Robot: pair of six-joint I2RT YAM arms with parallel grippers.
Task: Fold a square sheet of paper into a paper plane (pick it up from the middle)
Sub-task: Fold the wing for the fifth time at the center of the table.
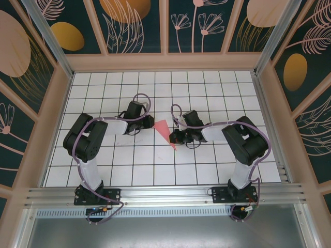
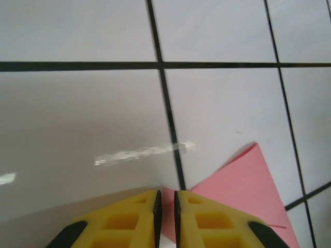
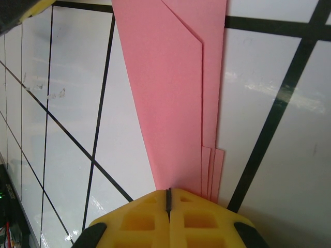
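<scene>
The square sheet of paper is pink and lies folded into a narrow pointed dart, the paper plane, flat on the white tiled table between the two arms. Its layered edges show in the right wrist view. My left gripper is at the wide end, and its yellow fingers stand a narrow slit apart. A pink corner shows in and beside that slit. My right gripper is at the pointed end, shut tight, and the paper runs under its fingertips.
The white gridded table is boxed in by wooden-framed patterned walls at the back and on both sides. An aluminium rail carrying both arm bases runs along the near edge.
</scene>
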